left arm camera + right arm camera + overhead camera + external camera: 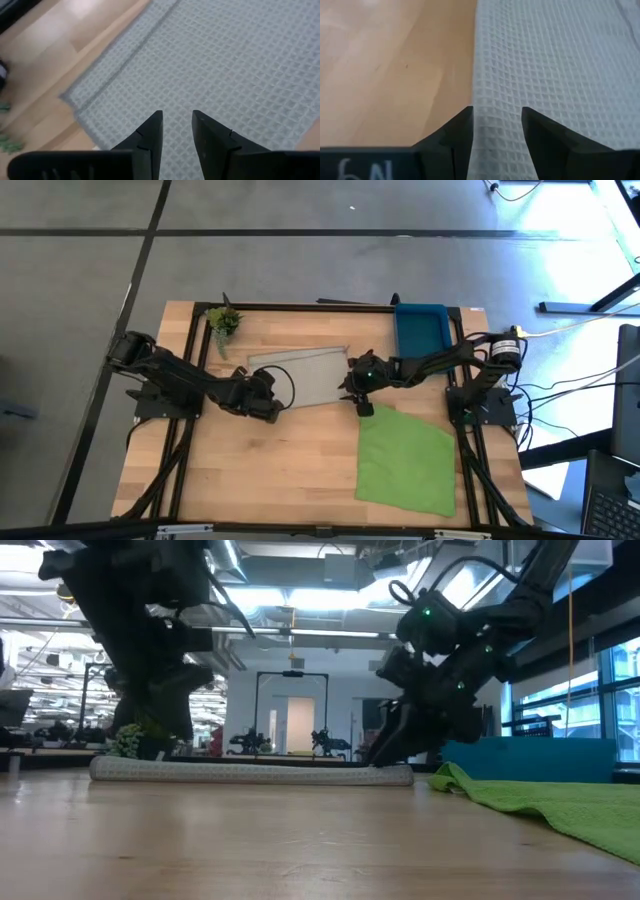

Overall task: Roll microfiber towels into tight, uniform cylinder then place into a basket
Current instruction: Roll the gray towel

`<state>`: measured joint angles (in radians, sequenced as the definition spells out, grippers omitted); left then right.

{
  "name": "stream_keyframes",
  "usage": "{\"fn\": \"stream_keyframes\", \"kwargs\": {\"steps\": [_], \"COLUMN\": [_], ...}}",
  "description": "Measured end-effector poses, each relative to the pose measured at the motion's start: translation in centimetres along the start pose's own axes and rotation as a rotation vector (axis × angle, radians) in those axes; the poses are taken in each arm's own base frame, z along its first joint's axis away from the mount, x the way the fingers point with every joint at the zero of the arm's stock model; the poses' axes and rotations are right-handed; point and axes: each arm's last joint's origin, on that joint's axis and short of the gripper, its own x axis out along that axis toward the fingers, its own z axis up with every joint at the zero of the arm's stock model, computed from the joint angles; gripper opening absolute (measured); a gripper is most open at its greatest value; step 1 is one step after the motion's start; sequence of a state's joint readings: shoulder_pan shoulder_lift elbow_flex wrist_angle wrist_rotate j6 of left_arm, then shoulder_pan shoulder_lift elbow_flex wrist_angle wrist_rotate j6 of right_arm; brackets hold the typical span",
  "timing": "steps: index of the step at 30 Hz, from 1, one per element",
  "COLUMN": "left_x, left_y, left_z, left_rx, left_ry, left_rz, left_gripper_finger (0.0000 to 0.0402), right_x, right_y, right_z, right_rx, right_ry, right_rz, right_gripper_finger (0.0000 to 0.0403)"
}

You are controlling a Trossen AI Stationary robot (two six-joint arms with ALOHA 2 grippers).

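Observation:
The light grey towel (310, 375) lies flat on the wooden table, with a folded strip along its far edge. My left gripper (272, 395) hangs open over the towel's left end (210, 65), its fingers slanting down. My right gripper (358, 395) is open at the towel's right end, one finger on each side of the cloth's edge (476, 75). In the low view the towel (250, 772) is a low flat band, and my right gripper (385, 755) reaches down to its end. The green towel (405, 455) is spread at the near right. The blue basket (420, 325) stands at the far right. My left gripper points down at a slant over the grey towel's left end (177, 100). I cannot tell whether its tips touch the cloth. My right gripper slants down at the towel's right edge (485, 120), with cloth showing in the gap between its fingers. I cannot tell whether it touches.
A small green plant sprig (222, 320) sits at the far left corner. A black frame (300, 307) runs around the table. Bare wood lies near the front left (260, 470). The green towel's corner (450, 778) lies just right of the grey towel's end.

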<state>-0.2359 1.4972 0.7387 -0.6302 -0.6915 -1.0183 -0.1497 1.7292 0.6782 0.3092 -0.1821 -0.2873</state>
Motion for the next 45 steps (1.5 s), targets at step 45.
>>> {"fn": "stream_keyframes", "kwargs": {"steps": [45], "left_x": [-0.7], "left_y": [-6.2], "left_z": [-2.0], "left_rx": [0.053], "left_ry": [0.037], "left_rz": [-0.272], "left_gripper_finger": [0.0094], "right_x": [-1.0], "right_y": [-5.8], "right_z": [-1.2], "right_rx": [0.148], "right_ry": [0.005], "right_rz": [-0.282], "right_gripper_finger": [0.0167]}}
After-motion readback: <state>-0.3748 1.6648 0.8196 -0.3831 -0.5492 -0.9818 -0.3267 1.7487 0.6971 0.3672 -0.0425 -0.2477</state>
